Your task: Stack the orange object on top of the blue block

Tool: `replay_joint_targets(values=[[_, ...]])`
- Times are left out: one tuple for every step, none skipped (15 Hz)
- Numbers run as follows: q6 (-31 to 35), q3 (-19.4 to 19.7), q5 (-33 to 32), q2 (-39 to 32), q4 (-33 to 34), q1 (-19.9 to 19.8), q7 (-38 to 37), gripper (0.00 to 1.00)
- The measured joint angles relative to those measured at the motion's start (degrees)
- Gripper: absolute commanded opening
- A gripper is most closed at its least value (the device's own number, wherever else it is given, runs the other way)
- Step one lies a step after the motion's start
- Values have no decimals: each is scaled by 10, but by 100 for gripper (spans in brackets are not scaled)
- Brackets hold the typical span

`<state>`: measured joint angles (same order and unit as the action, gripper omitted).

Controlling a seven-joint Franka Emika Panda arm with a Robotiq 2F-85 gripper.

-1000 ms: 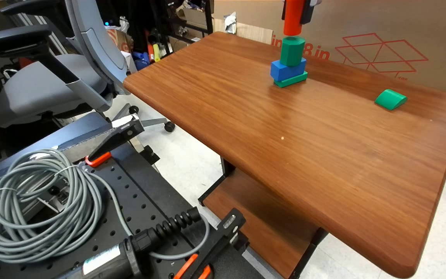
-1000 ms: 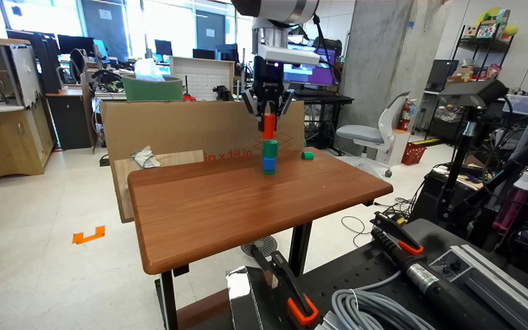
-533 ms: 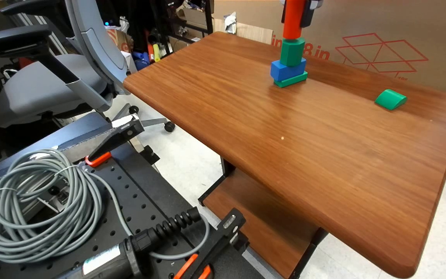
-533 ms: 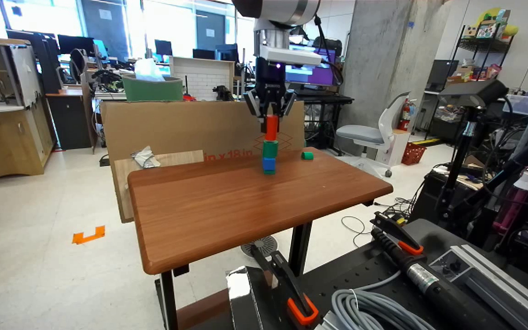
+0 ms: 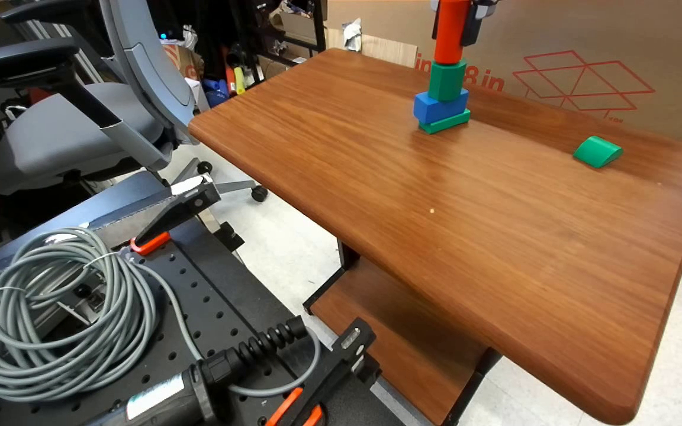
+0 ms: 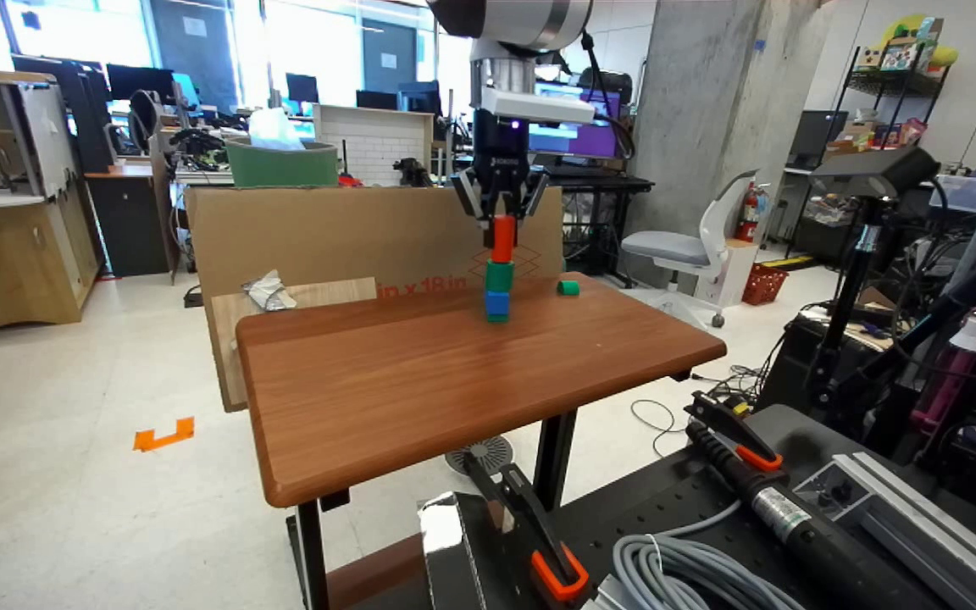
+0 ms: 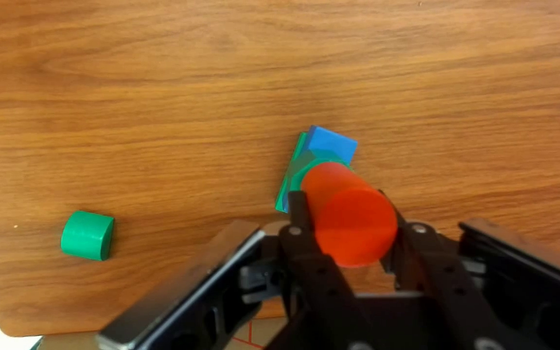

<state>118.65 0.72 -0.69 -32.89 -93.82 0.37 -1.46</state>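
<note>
The orange object (image 5: 452, 32) is an upright red-orange cylinder, also in the other views (image 6: 503, 239) (image 7: 355, 226). My gripper (image 7: 342, 200) is shut on it, one finger on each side. Its bottom is at the top face of a teal-green block (image 5: 446, 81); it looks to touch, but I cannot be sure. The teal-green block stands on the blue block (image 5: 436, 108), which lies on a flat green block (image 5: 444, 122). In the wrist view the blue block (image 7: 331, 144) is partly hidden under the teal-green block and the orange object.
A green half-round block (image 5: 597, 152) lies apart from the stack on the wooden table (image 5: 495, 236); it also shows in the wrist view (image 7: 87, 236). A large cardboard sheet (image 6: 327, 229) stands behind the table's far edge, close to the stack.
My gripper and the orange object have moved down and slightly right in both exterior views. The gap above the teal-green block has closed. The stack below has not moved.
</note>
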Motion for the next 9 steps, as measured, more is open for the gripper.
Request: replay_joint_targets(values=[[0, 0, 0, -2, 3, 0, 0, 65], [-1, 0, 0, -5, 5, 0, 0, 73], [-3, 0, 0, -7, 7, 0, 0, 79], [-3, 0, 0, -8, 8, 0, 0, 88], [-4, 0, 0, -8, 9, 0, 0, 95], [-4, 0, 0, -8, 9, 1, 0, 99], [-4, -1, 0, -8, 9, 1, 0, 100], [-4, -3, 0, -6, 9, 2, 1, 100], [-4, -6, 0, -4, 8, 2, 3, 100]])
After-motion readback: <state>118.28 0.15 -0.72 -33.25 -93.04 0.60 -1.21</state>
